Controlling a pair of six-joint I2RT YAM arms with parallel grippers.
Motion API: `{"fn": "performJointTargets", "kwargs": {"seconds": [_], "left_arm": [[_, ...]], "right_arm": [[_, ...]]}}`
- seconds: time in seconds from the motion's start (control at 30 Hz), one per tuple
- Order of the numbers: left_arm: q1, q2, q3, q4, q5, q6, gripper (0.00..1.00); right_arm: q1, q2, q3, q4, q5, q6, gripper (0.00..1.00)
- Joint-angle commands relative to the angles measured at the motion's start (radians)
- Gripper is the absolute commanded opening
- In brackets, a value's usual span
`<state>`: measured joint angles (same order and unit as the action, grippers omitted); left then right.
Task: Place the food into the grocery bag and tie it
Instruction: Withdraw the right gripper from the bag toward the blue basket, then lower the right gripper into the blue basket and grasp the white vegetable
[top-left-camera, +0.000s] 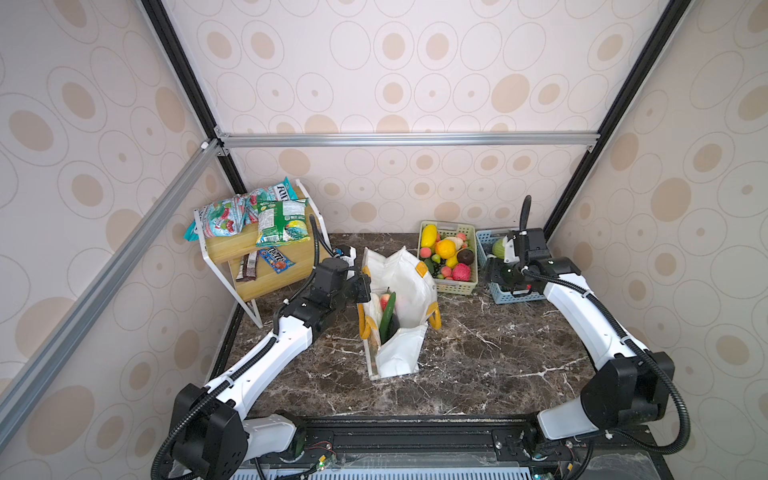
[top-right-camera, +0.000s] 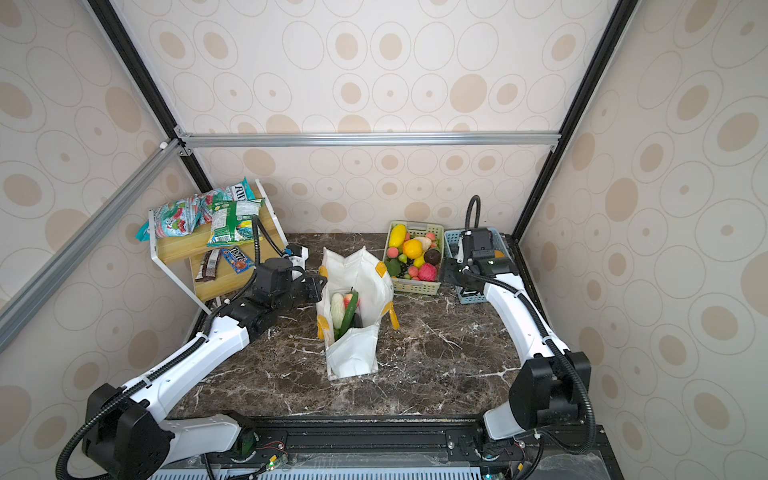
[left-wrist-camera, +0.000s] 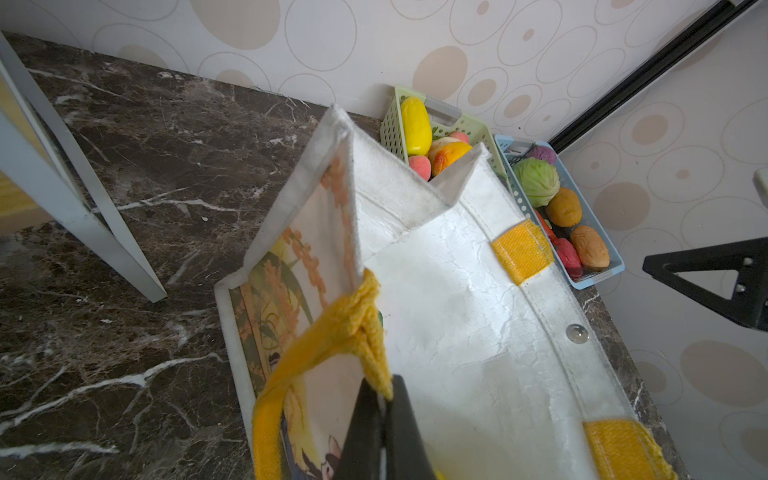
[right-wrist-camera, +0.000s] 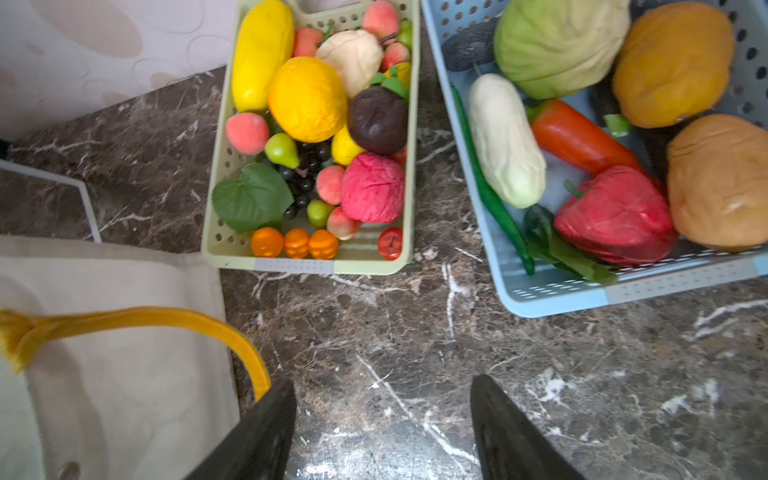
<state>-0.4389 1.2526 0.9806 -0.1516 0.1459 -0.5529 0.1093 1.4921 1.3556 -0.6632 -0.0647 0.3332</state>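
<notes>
— Right beside the left pincer stands the grocery bag, on the desk, with its mouth open. Can you see the cucumber and the apple inside?

— Yes! What is that pincer doing?

— It is pressed together on the yellow strap at the bag's near side. That holds the side up.

— Is the bag hard?

— I think it is soft and floppy. If the pincer lets go, that side may fold in. The strap looks like the best spot to hold.

— Where is the rest of the food?

— Just ahead of the right pincer is the blue basket. It has a cabbage, a carrot and two potatoes.

— Are they heavy?

— They look like toys, so I guess they are light and a bit squishy. The round ones might slip or roll. The carrot is long and thin, so a pinch across its middle should work.

— Does the right pincer hold anything?

— No. It is spread wide with nothing in it. The green basket of fruit sits beside it, on the bag's side.

— And the arms?

— The left arm lies low, bent at the elbow, with its wrist pointing at the bag. The right arm stretches far out, and its wrist tips down over the blue basket.
</notes>
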Motion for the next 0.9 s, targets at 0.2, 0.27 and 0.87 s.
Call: {"fn": "performJointTargets", "kwargs": {"seconds": [0.2, 0.27, 0.87], "left_arm": [[-0.001, -0.025, 0.011, 0.0, -0.018, 0.008, 0.0], [-0.001, -0.023, 0.011, 0.003, -0.017, 0.005, 0.0], [-0.001, -0.009, 0.021, -0.014, -0.012, 0.018, 0.0]], "right_arm": [[-0.101, 0.094, -0.006, 0.032, 0.032, -0.026, 0.69], [-0.11, 0.113, 0.0, 0.043, 0.038, -0.025, 0.69], [-0.178, 0.321, 0.084, 0.127, 0.032, -0.068, 0.69]]}}
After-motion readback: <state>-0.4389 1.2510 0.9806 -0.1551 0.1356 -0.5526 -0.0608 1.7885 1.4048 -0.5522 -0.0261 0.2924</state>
